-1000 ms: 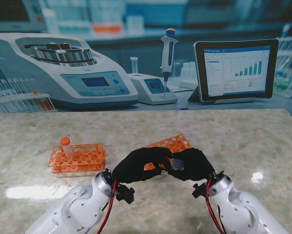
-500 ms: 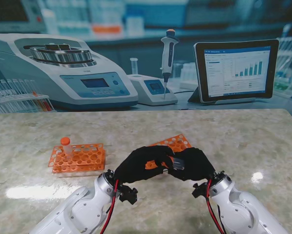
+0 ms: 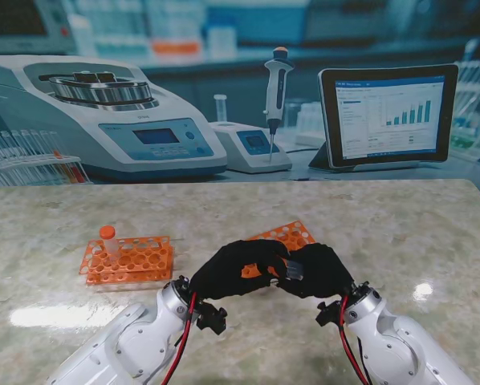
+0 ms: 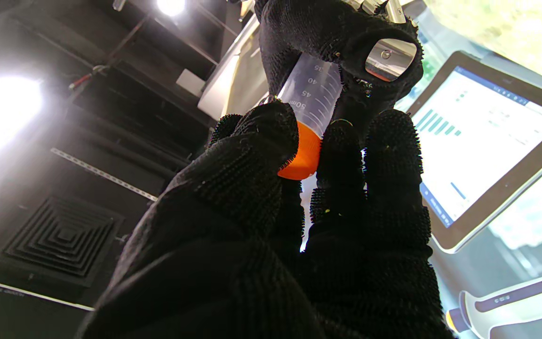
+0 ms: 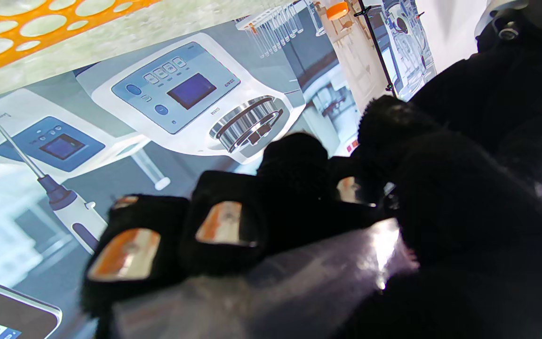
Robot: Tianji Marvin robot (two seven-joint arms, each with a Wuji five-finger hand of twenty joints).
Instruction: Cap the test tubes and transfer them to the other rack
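Note:
Both black-gloved hands meet over the near middle of the table. My right hand [image 3: 316, 271] is shut on a clear graduated test tube [image 3: 293, 269], seen as the tube [image 4: 311, 92] in the left wrist view and as the tube [image 5: 271, 287] across the right palm. My left hand [image 3: 236, 269] pinches the orange cap [image 4: 301, 155] sitting on the tube's mouth, thumb on one side, fingers on the other. An orange rack [image 3: 128, 261] stands to the left with one orange-capped tube [image 3: 108, 239] upright in it. A second orange rack [image 3: 284, 237] lies just beyond the hands, partly hidden.
At the table's far edge stand a centrifuge [image 3: 103, 116], a small white device [image 3: 252, 144] with a pipette [image 3: 277, 88], and a tablet [image 3: 388, 112]. Racks of tubes [image 3: 31, 160] sit at the far left.
My left arm has shifted slightly to the right and the left hand has turned a little on the cap. The right hand and tube stay where they were.

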